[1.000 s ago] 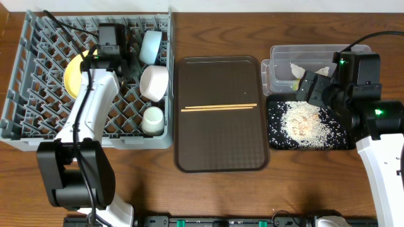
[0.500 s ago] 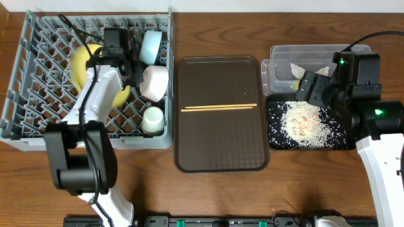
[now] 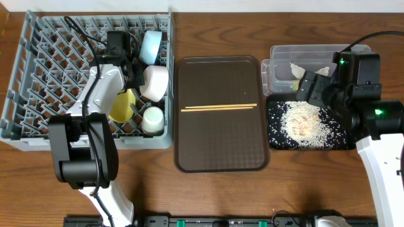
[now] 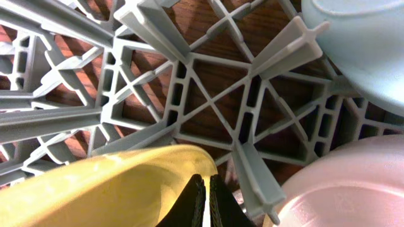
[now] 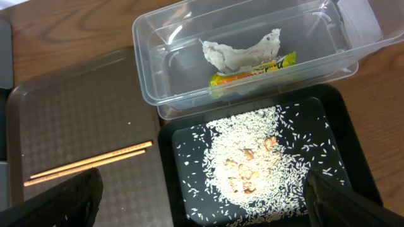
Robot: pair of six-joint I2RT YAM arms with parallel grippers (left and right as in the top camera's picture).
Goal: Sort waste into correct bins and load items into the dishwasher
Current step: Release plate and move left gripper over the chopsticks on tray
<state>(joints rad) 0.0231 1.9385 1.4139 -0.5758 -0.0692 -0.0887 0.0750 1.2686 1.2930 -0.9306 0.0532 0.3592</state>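
left gripper [image 4: 206,203] clamped on plate [image 4: 95,189] rim, blue bowl [image 4: 360,44] at 1 o'clock; right gripper [image 5: 202,192] spread wide over black tray [image 5: 341,145].

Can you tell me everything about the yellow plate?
The yellow plate is smooth and yellow-green with a curved rim, and it looks like plastic. It sits inside the grey rack, seemingly tipped up among the pegs rather than lying flat, just left of the white cup. The left arm hides part of it from above. The left gripper pinches its rim with shut black fingers.
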